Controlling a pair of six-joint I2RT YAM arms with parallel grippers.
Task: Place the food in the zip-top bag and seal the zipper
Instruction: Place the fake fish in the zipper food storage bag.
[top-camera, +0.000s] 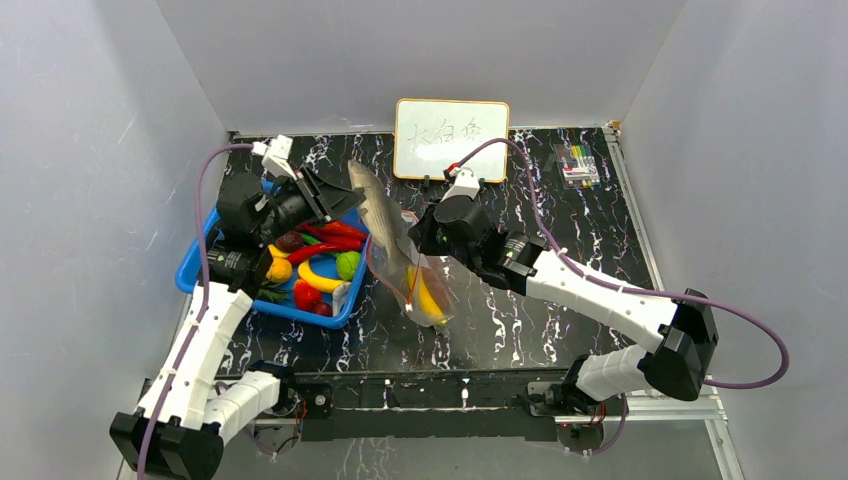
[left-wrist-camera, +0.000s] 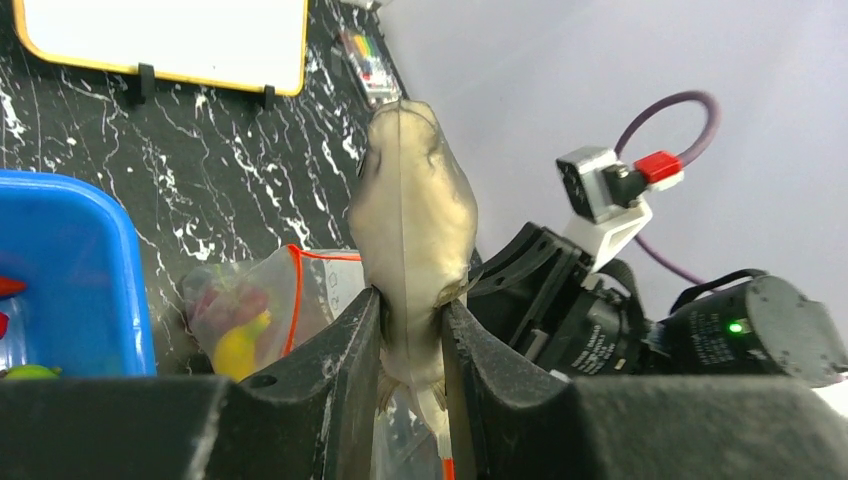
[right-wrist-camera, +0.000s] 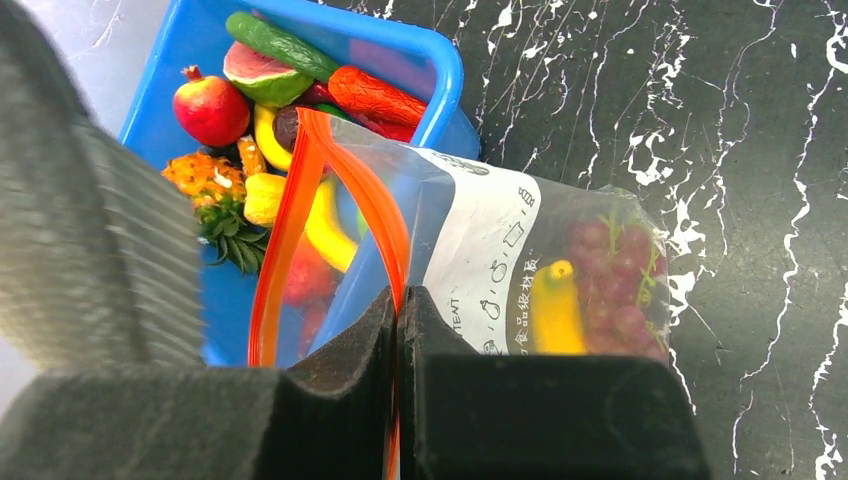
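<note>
My left gripper (top-camera: 328, 197) is shut on the head end of a grey-beige toy fish (top-camera: 378, 212), which it holds in the air, pointing towards the bag's mouth. In the left wrist view the fish (left-wrist-camera: 412, 220) stands between the fingers of that gripper (left-wrist-camera: 410, 350). My right gripper (right-wrist-camera: 398, 310) is shut on the red-orange zipper (right-wrist-camera: 350, 180) and lifts the mouth of the clear zip-top bag (right-wrist-camera: 500, 250) open. A yellow banana (right-wrist-camera: 555, 310) and dark red grapes (right-wrist-camera: 620, 280) lie inside the bag (top-camera: 425, 290).
The blue basket (top-camera: 195, 270) at the left holds several toy fruits and vegetables, among them a banana (top-camera: 318, 275), red chillies (top-camera: 335, 235) and a pineapple (right-wrist-camera: 205, 185). A whiteboard (top-camera: 451, 138) and a marker box (top-camera: 578, 165) stand at the back.
</note>
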